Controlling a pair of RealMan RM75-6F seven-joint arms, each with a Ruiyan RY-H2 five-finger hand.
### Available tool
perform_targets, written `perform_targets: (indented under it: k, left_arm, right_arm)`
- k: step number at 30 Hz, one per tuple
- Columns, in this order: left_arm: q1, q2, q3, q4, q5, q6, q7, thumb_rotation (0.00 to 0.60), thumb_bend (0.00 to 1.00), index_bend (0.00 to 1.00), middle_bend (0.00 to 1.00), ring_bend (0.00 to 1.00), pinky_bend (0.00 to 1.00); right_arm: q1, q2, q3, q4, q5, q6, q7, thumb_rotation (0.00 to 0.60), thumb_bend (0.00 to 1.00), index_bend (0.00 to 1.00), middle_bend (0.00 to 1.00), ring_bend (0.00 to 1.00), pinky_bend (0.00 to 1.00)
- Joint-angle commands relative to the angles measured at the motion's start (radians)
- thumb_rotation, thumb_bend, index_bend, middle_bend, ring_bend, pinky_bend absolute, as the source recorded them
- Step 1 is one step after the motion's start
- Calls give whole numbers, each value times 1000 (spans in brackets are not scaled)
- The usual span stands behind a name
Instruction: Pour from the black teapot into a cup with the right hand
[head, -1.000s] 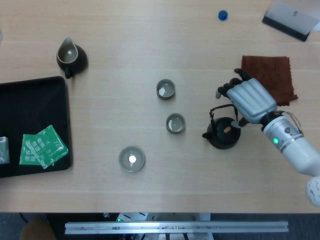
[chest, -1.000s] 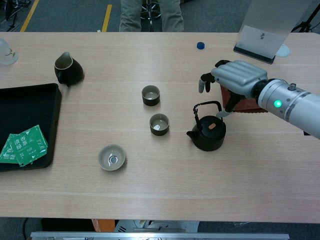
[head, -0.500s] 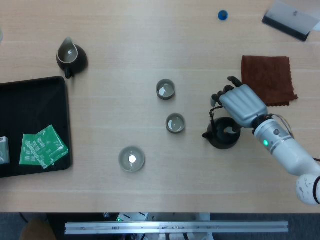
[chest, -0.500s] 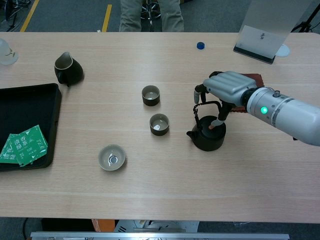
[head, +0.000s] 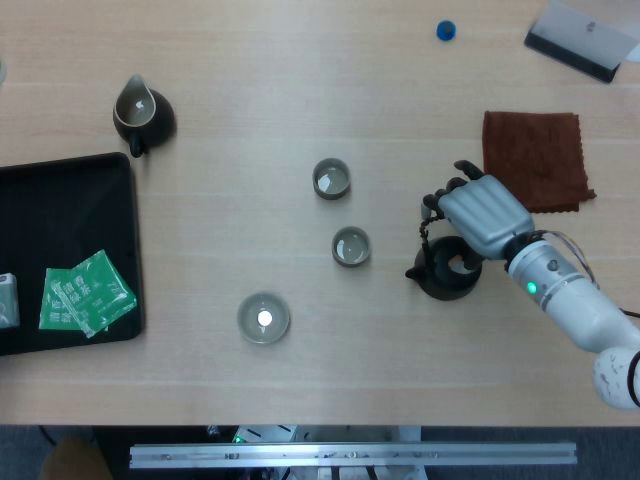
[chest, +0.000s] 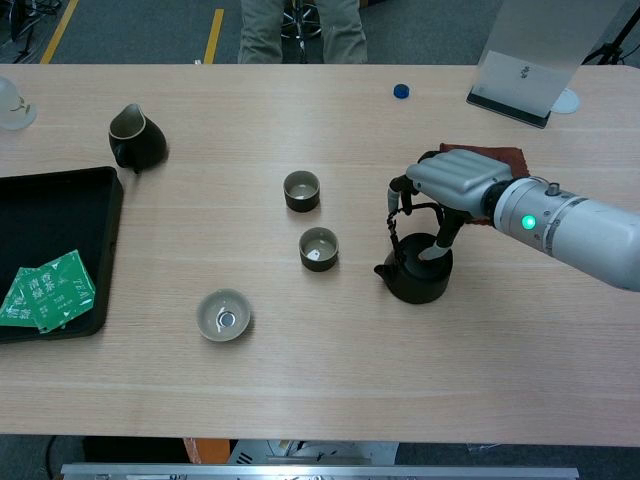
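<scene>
The black teapot (head: 443, 281) (chest: 414, 280) stands on the table right of centre, spout pointing left. My right hand (head: 483, 215) (chest: 455, 180) sits over it: the fingers curl around the top of its wire handle and the thumb reaches down to the lid. Left of the pot stand three cups: one closest to the spout (head: 351, 246) (chest: 319, 248), one further back (head: 331, 178) (chest: 301, 189), and a wider one near the front (head: 263, 318) (chest: 224, 314). My left hand shows in neither view.
A dark pitcher (head: 143, 115) (chest: 135, 140) stands at the back left. A black tray (head: 60, 190) (chest: 60, 200) with green packets (head: 85, 293) lies at the left edge. A brown cloth (head: 535, 160), a blue cap (head: 446, 30) and a sign stand (chest: 525, 60) lie behind my right hand.
My right hand came down and left onto the teapot, and its fingers closed around the handle. The teapot stays on the table.
</scene>
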Motion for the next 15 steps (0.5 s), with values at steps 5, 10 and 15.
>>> perform_targets:
  k: [5, 10, 15]
  left_arm:
    - [-2, 1, -1, -1, 2, -1, 1, 600, 380, 132, 181, 8, 45]
    - [-2, 1, -3, -1, 0, -1, 2, 600, 379, 131, 181, 8, 45]
    - [-2, 1, -3, -2, 0, -1, 3, 600, 379, 132, 181, 8, 45]
  right_arm:
    - [5, 36, -6, -36, 2, -17, 44, 584, 0, 438, 471, 329, 82]
    - [8, 62, -7, -54, 8, -36, 84, 586, 0, 451, 481, 343, 82]
    - [11, 86, -22, -73, -4, -44, 99, 585, 0, 463, 490, 347, 82]
